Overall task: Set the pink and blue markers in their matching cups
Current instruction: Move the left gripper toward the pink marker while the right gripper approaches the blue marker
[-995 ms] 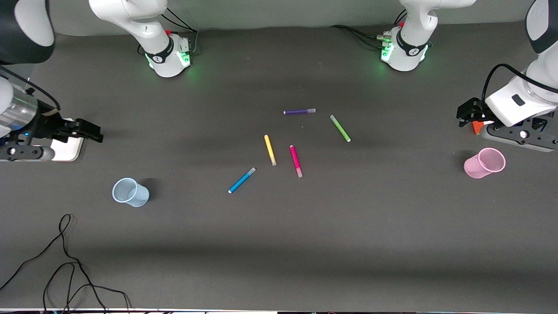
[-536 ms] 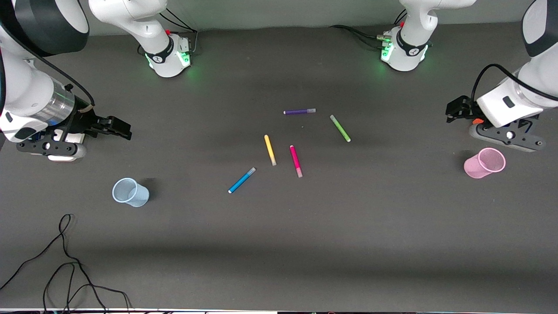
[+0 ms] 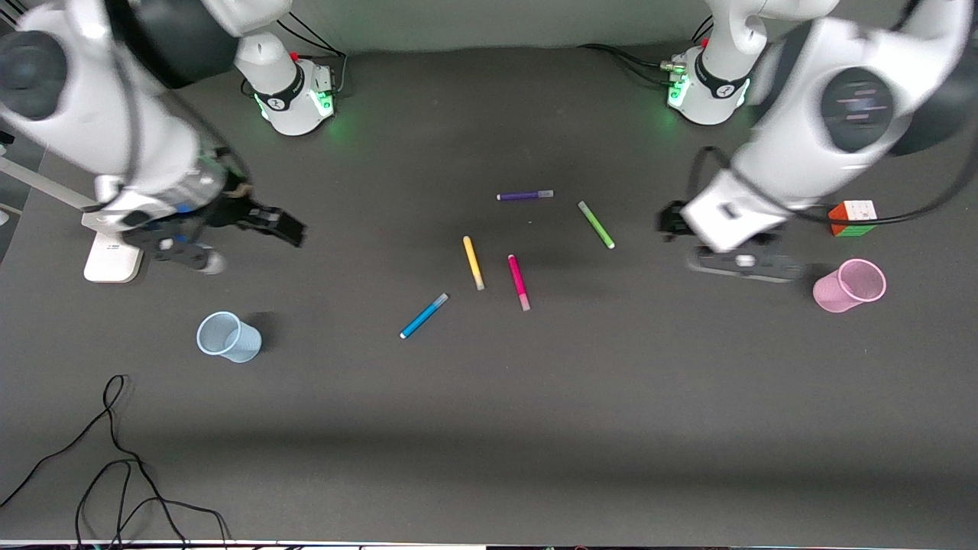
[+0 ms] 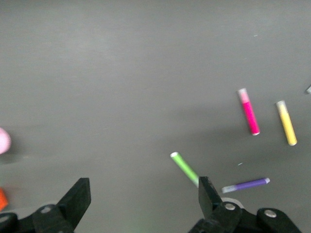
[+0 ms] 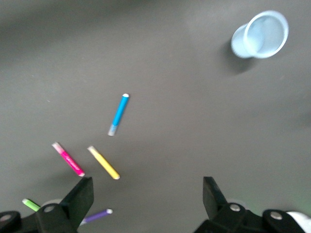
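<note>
Pink marker, blue marker flat on table, apart from both jaws, spread wide, empty.

5 markers, 2 cups, 1 colour cube, 2 grippers.

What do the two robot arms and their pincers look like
Both arms are glossy white with rounded dark grey joint caps, and their bases glow green. A black cable loops along the left arm's wrist above its left pincer. The right pincer has black angular fingers on a black bar with silver screws.
</note>
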